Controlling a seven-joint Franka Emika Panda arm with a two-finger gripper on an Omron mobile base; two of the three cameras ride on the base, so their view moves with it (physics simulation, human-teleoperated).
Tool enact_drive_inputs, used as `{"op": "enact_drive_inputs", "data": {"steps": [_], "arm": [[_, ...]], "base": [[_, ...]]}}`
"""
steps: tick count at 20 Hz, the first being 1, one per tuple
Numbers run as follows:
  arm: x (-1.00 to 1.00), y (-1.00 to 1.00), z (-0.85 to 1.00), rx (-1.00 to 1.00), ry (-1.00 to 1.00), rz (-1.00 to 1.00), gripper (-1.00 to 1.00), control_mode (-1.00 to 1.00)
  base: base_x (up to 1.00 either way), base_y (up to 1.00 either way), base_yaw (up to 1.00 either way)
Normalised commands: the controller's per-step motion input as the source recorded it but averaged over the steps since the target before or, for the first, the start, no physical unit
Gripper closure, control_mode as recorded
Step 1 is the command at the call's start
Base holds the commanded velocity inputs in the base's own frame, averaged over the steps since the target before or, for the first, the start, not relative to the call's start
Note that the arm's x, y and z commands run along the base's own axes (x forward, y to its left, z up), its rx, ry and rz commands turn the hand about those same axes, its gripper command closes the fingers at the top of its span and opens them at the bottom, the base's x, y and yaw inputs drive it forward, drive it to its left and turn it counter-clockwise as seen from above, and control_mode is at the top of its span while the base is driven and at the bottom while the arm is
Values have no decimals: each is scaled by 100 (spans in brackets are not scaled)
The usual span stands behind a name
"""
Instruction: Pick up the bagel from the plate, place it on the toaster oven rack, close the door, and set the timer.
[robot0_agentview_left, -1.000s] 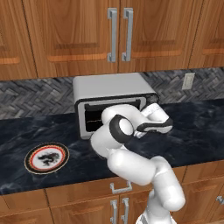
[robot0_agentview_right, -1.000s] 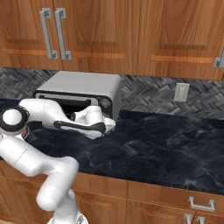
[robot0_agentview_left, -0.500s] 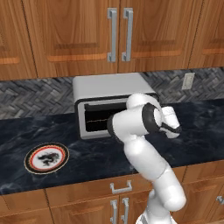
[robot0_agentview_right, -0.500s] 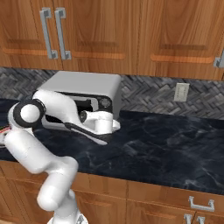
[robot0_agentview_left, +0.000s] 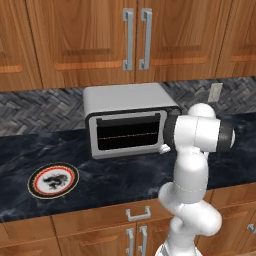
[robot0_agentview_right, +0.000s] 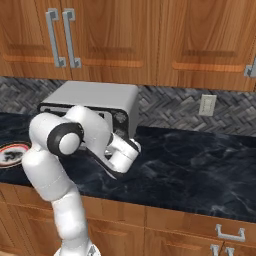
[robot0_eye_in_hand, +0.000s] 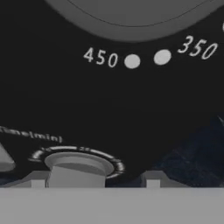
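Swung right since earlier, the gripper (robot0_eye_in_hand: 92, 181), its jaws apart, frames the timer knob (robot0_eye_in_hand: 78, 168); center before pinching and turning.

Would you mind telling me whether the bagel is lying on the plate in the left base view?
No, the plate on the counter shows just its dark central pattern and orange ring, with no bread ring on it.

On the toaster oven's dark control panel (robot0_eye_in_hand: 109, 105) we read "450", "350" and, above a knob (robot0_eye_in_hand: 78, 168), "Time(min)".
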Motion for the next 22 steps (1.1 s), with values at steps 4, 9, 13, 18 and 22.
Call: {"op": "enact_drive_inputs", "data": {"steps": [4, 9, 13, 18, 22], "arm": [[10, -24, 73, 31, -22, 14, 100, -100], [7, -19, 87, 31, -19, 12, 100, -100], [1, -22, 91, 33, -14, 15, 100, -100], [0, -34, 82, 34, -8, 21, 100, -100], [0, -39, 80, 34, -12, 22, 100, -100]], "base": [[0, 0, 0], [0, 0, 0], [0, 0, 0], [0, 0, 0], [0, 0, 0]]}}
